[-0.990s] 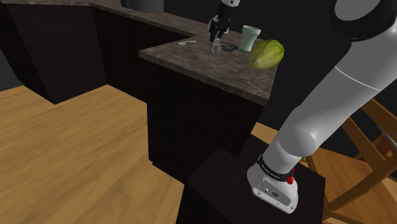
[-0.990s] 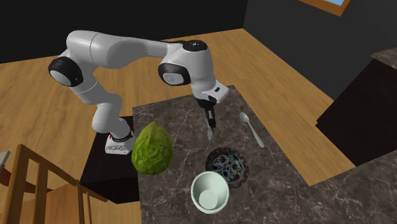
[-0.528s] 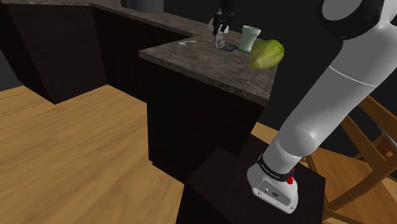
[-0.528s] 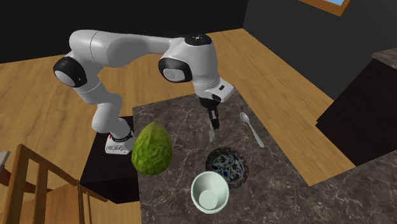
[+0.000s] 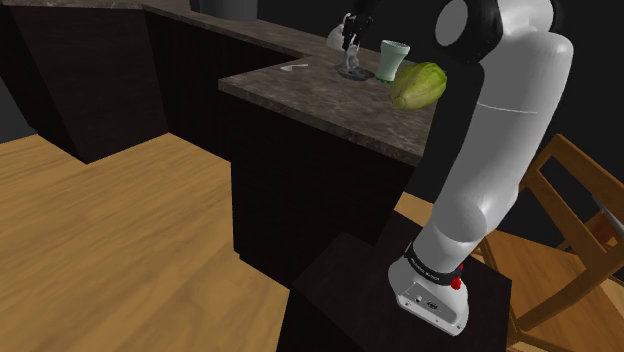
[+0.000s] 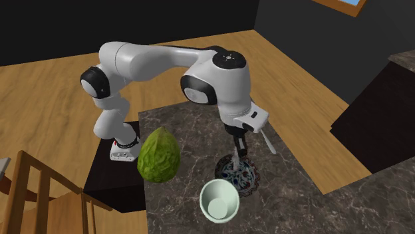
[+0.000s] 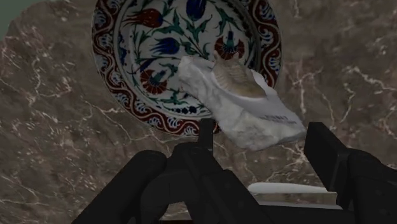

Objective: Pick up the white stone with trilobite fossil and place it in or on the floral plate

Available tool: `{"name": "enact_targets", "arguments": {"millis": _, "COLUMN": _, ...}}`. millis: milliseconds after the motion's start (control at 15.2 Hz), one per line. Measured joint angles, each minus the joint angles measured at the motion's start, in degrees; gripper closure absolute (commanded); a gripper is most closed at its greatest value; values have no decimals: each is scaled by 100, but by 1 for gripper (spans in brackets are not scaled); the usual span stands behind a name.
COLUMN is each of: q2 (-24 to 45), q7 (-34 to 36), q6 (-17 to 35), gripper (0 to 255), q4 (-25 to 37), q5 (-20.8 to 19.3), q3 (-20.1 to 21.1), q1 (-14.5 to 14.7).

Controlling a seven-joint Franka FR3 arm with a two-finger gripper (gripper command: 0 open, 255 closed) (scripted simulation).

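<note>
Wrist view: the gripper (image 7: 261, 137) has its fingers spread wide and closed on the near end of the stone (image 7: 235, 102), one finger on each side; the stone is white and rough, with the ribbed tan fossil facing the camera; it hangs over the near rim of the plate (image 7: 108, 63), part of it over the flowers and part over the counter (image 7: 63, 127); the plate's blue, red and green pattern shows all round the stone; a white strip of the spoon (image 7: 292, 189) lies on the counter below the fingers.

Second exterior view: the gripper (image 6: 241, 159) points down over the plate (image 6: 256, 181), which sits mid-counter (image 6: 292, 179); the cup (image 6: 219, 199), pale green and upright with its mouth up, stands just beside the plate, toward the view's lower edge; the green lump (image 6: 159, 156) sits at the counter edge nearest the stand; the spoon (image 6: 267, 141) lies near the counter edge on the view's right, partly hidden by the hand.

Shoulder view: the gripper (image 5: 350, 45) hangs above the plate (image 5: 355, 72), apart from it; the cup (image 5: 392, 58) is just beside the plate, the lump (image 5: 418, 84) nearer the stand, the spoon (image 5: 295, 67) toward the counter's far corner.
</note>
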Motion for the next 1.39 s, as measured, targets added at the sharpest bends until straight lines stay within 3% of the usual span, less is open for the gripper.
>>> {"name": "enact_targets", "arguments": {"millis": 264, "q2": 834, "q7": -390, "q6": -391, "gripper": 255, "q4": 1128, "q5": 444, "q3": -67, "q1": -519}}
{"name": "enact_targets", "arguments": {"millis": 858, "q2": 605, "q7": -468, "q6": 429, "gripper": 255, "q4": 173, "q5": 373, "q3": -74, "q1": -377}}
{"name": "enact_targets", "arguments": {"millis": 1188, "q2": 460, "q7": -464, "q6": 1442, "gripper": 255, "q4": -340, "q5": 324, "q3": -42, "q1": -279}}
{"name": "enact_targets", "arguments": {"millis": 1254, "q2": 357, "q7": -482, "q6": 1450, "gripper": 255, "q4": -558, "q5": 286, "q3": -45, "q1": -260}}
{"name": "enact_targets", "arguments": {"millis": 1386, "q2": 484, "q7": -493, "q6": 1071, "gripper": 255, "q4": -429, "q5": 324, "q3": -32, "q1": -312}}
